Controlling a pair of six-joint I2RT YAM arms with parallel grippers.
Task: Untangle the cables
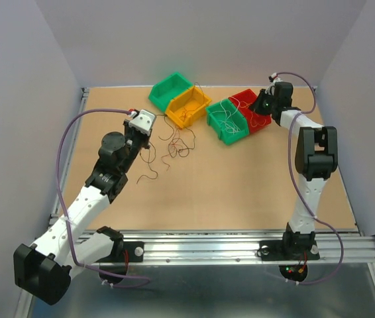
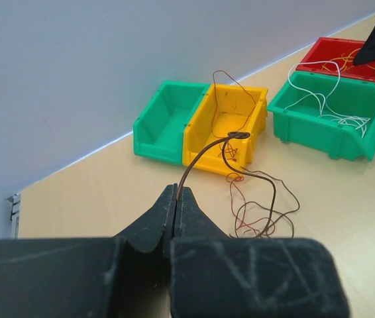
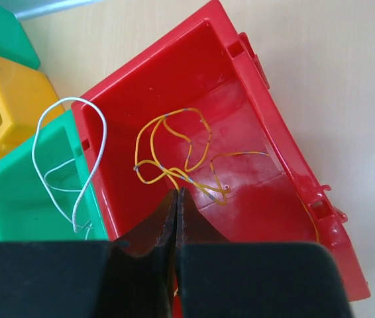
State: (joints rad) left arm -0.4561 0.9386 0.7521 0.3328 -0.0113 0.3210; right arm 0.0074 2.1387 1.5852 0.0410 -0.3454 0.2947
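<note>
My left gripper (image 2: 176, 189) is shut on a dark brown cable (image 2: 201, 151), which arches up from the jaws and runs down to a small tangle of red and dark brown cables (image 2: 262, 217) on the table. From above, the left gripper (image 1: 141, 123) is just left of that tangle (image 1: 177, 142). My right gripper (image 3: 176, 193) is shut over the red bin (image 3: 267, 126), with a yellow cable (image 3: 195, 183) running into its closed tips. It shows in the top view (image 1: 262, 106) above the red bin (image 1: 254, 111).
An empty green bin (image 1: 171, 86), a yellow bin (image 1: 189, 105) holding red strands and a green bin (image 1: 227, 122) with white wires (image 3: 103, 136) stand in a row at the back. Loose dark strands (image 1: 149, 173) lie on the table.
</note>
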